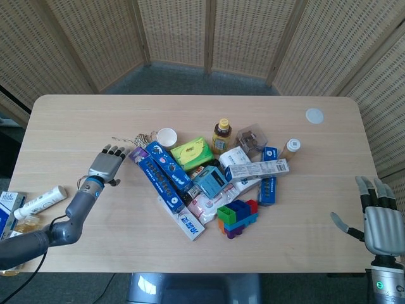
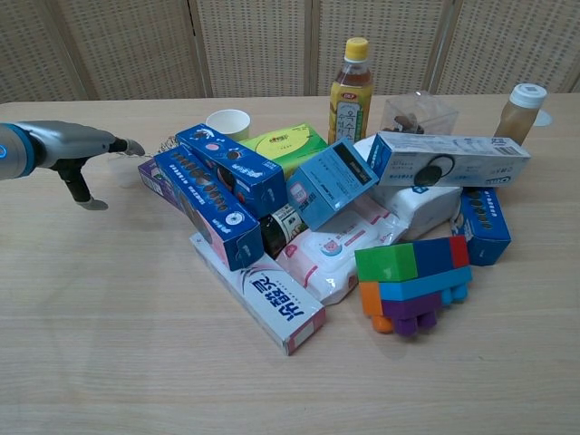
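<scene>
My left hand point(image 1: 106, 165) hovers flat over the table with its fingers stretched out and nothing in it; in the chest view the left hand point(image 2: 80, 145) reaches in from the left edge. Its fingertips lie just short of a small clear packet point(image 1: 121, 153) and a purple box point(image 1: 138, 156) at the pile's left end. Blue cookie boxes point(image 1: 166, 171) lie beside these. My right hand point(image 1: 381, 219) hangs open over the table's right front corner, holding nothing, far from the pile.
The heap in the table's middle holds a paper cup point(image 1: 167, 137), a green box point(image 1: 192, 152), a tea bottle point(image 1: 221, 135), a toothpaste box point(image 1: 257, 168), a stack of toy blocks point(image 1: 236, 217) and a wipes pack point(image 2: 337, 246). A white lid point(image 1: 314, 115) lies far right.
</scene>
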Controlling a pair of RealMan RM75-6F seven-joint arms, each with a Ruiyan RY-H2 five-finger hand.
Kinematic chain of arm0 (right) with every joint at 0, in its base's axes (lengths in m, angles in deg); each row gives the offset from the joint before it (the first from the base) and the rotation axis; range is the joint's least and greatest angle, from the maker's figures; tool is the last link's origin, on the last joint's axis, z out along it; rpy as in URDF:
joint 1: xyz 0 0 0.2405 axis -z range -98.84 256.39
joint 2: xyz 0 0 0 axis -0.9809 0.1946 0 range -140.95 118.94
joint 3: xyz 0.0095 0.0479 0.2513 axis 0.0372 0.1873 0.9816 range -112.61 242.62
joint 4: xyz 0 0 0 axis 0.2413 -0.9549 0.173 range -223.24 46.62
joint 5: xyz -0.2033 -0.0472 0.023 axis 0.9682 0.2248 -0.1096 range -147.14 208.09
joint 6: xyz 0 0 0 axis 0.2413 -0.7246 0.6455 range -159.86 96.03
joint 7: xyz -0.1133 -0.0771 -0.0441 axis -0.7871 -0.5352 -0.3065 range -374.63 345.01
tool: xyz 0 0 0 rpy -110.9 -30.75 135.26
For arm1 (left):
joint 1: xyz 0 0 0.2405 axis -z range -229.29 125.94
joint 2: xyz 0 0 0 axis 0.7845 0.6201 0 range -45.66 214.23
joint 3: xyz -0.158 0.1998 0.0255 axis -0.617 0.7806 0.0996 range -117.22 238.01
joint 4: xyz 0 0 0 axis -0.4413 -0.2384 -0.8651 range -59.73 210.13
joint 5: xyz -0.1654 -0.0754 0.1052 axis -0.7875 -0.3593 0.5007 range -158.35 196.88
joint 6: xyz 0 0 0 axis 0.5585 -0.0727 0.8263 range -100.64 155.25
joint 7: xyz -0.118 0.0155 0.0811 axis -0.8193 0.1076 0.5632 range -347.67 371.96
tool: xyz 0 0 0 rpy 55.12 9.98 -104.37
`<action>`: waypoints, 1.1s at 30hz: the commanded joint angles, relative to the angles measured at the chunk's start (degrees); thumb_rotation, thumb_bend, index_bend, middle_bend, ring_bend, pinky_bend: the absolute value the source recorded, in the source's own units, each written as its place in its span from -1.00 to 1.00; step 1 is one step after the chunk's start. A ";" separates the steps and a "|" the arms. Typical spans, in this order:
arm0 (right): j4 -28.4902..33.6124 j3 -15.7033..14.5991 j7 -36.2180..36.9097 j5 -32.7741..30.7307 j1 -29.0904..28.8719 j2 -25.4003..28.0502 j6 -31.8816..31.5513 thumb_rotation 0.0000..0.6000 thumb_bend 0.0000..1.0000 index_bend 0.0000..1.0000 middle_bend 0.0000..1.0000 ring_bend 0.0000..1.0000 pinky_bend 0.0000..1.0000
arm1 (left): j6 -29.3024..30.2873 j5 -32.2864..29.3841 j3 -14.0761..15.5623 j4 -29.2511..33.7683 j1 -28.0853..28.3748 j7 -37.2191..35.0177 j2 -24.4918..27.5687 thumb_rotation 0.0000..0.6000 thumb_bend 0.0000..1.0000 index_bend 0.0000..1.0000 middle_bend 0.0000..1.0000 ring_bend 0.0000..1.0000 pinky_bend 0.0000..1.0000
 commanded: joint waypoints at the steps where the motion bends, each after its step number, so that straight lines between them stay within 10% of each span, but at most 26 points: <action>1: 0.06 -0.01 -0.10 0.23 0.02 -0.06 -0.06 -1.00 -0.61 -1.00 -0.74 -1.00 -1.00 | -0.59 -1.42 0.94 -0.82 0.88 0.77 -0.89 1.00 -0.34 -1.00 -1.00 -1.00 -1.00; 7: 0.04 0.19 -0.04 0.40 -0.02 -0.17 -0.07 -1.00 -0.61 -1.00 -0.74 -1.00 -1.00 | 0.28 -1.27 2.48 1.86 0.56 0.19 0.72 1.00 -0.34 -1.00 -1.00 -1.00 -1.00; 20: -0.49 0.86 0.25 0.70 -1.21 -1.28 1.25 -1.00 -0.61 -1.00 -0.74 -1.00 -1.00 | 12.71 16.32 8.57 29.86 -9.95 -9.10 20.40 1.00 -0.34 -1.00 -0.90 -0.86 -1.00; 33: 0.06 0.68 0.00 0.78 -0.59 -1.39 0.31 -1.00 -0.61 -1.00 -0.74 -1.00 -1.00 | 8.09 12.81 4.86 16.40 -7.36 -11.47 12.98 1.00 -0.34 -1.00 -1.00 -1.00 -1.00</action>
